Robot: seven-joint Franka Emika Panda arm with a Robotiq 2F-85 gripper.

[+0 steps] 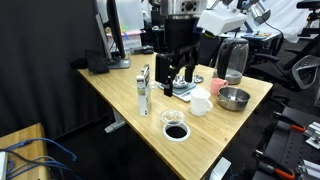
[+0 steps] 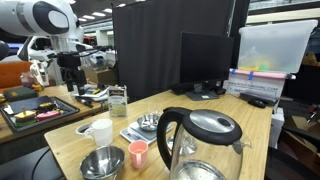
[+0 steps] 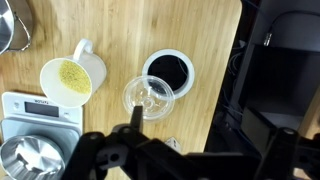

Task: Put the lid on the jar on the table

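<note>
Workroom with desk, dark drapery and office fittings.

One table [image 1: 125,95] [image 2: 262,130] [image 3: 190,30], large, light wood top, on pale metal legs [image 1: 115,123]; it stood on a dark floor [image 1: 95,150]. One black curtain [image 1: 45,70] hung behind it as a backdrop, and a black partition [image 2: 150,50] closed off the far side in an exterior view. One dark monitor [image 2: 205,62] stood at the table's far edge, with a clear plastic storage box [image 2: 272,45] raised just beside it. A second wooden surface [image 1: 18,140], low in a corner, carried a blue cable [image 1: 45,152]. Black and white equipment [image 1: 300,65] filled the room beyond the table. An open, brightly lit office area [image 2: 95,20] was visible past the partition.
</note>
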